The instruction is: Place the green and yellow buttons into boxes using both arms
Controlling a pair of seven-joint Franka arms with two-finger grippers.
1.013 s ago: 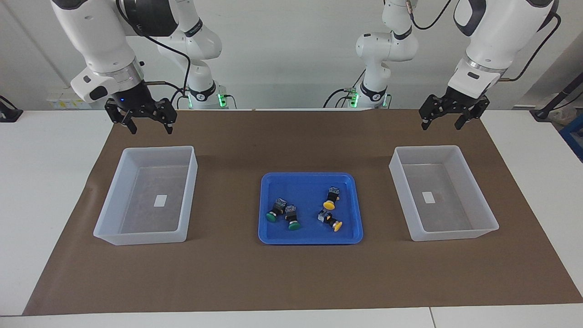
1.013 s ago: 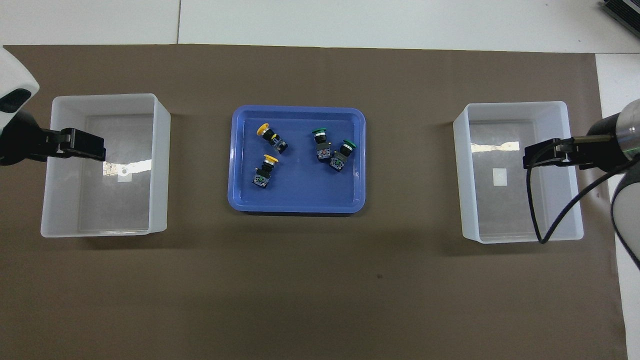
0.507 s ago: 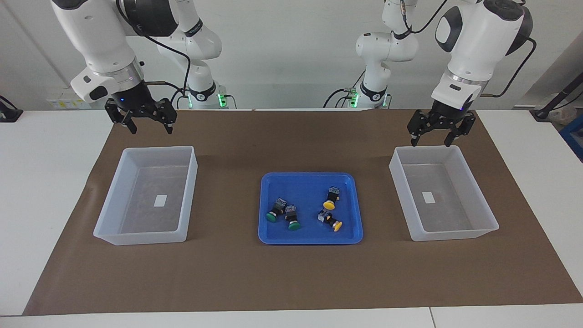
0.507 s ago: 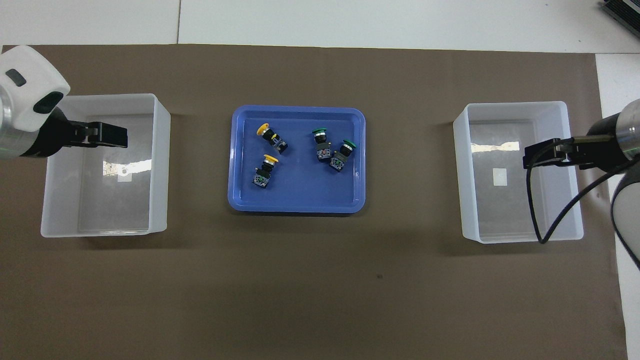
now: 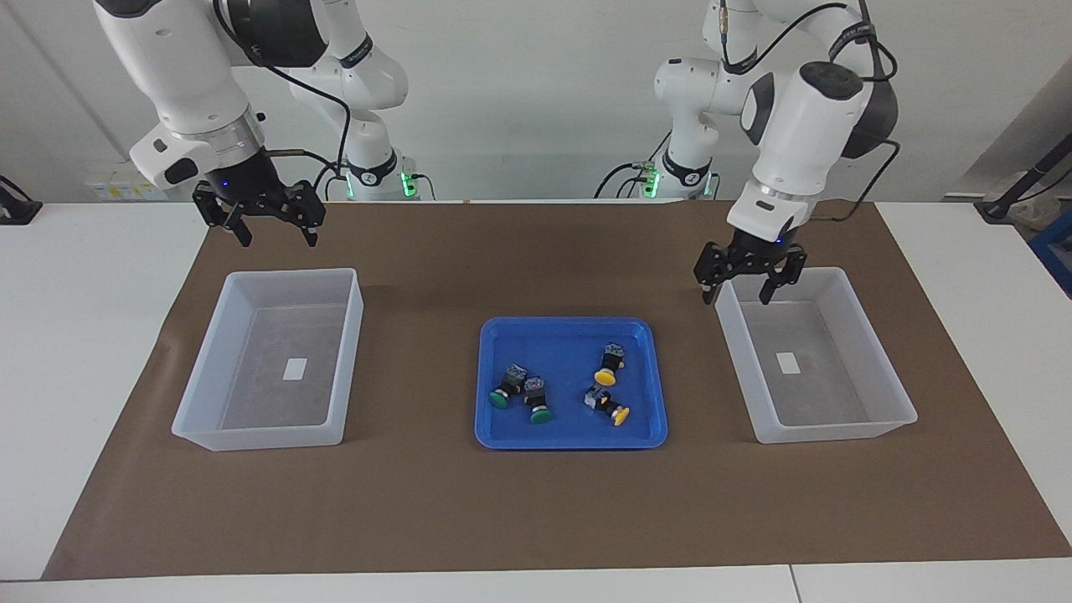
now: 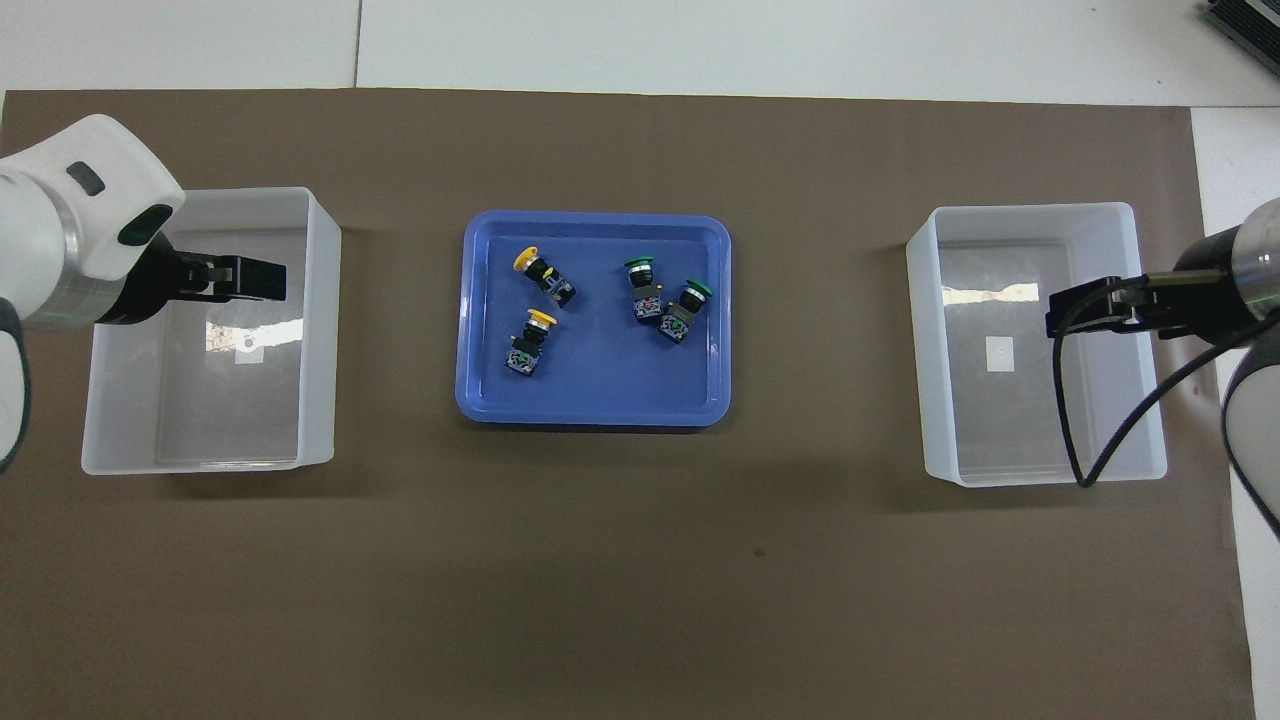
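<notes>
While the left gripper (image 5: 750, 289) is hanging with its fingers spread and empty over the robot-side corner of the translucent box (image 5: 871, 423) at the left arm's end of the table, the right gripper (image 5: 270, 233) is waiting, also spread and empty, over the other box (image 5: 260, 435). Between the boxes, the blue tray (image 5: 569, 440) is holding all four buttons: two green buttons (image 5: 497, 399) (image 5: 542, 414) lying side by side toward the right arm's end, two yellow buttons (image 5: 605, 378) (image 5: 621, 415) toward the left arm's end.
</notes>
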